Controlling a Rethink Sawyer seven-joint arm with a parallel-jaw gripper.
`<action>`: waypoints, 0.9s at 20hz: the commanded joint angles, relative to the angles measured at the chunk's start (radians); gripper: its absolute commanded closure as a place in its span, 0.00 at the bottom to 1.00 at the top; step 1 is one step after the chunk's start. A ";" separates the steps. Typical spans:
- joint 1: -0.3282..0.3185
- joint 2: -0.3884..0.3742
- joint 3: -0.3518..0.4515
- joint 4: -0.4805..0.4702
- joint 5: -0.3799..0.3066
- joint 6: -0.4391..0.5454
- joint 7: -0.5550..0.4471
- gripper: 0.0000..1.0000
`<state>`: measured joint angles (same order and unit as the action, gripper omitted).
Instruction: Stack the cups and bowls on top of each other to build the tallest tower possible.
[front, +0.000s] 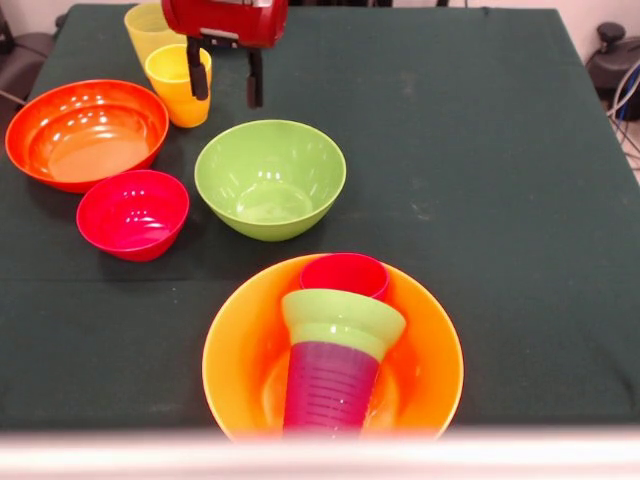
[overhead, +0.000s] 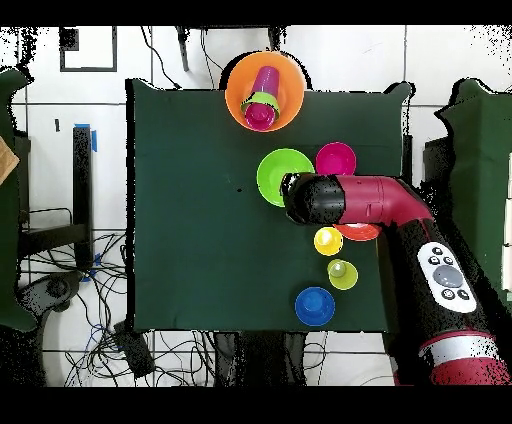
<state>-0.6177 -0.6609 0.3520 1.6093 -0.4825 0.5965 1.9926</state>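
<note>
My gripper (front: 227, 85) hangs open and empty at the far side of the table, above the gap between the yellow-orange cup (front: 180, 88) and the large green bowl (front: 270, 178). In the overhead view the gripper (overhead: 296, 197) sits at the green bowl's (overhead: 278, 172) edge. At the near edge, the large yellow-orange bowl (front: 430, 350) holds a tilted stack: the purple ribbed cup (front: 330, 385), the small green bowl (front: 343, 320) and the red-pink cup (front: 344, 275). The pale yellow cup (front: 148, 30) stands behind the yellow-orange one.
The wide orange-red bowl (front: 88, 133) and the small red-pink bowl (front: 133, 213) sit at the left. The small blue bowl (overhead: 315, 305) shows only in the overhead view, near the robot's edge. My arm (overhead: 380, 205) covers most of the orange-red bowl there.
</note>
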 joint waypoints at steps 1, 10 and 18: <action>-0.016 0.005 0.046 -0.025 0.001 0.216 -0.189 0.00; 0.026 0.300 0.007 -0.188 -0.126 0.061 -0.150 0.00; 0.022 0.366 0.000 -0.194 -0.179 -0.014 -0.125 0.00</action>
<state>-0.6179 -0.4054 0.3503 1.4561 -0.5620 0.6364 1.9926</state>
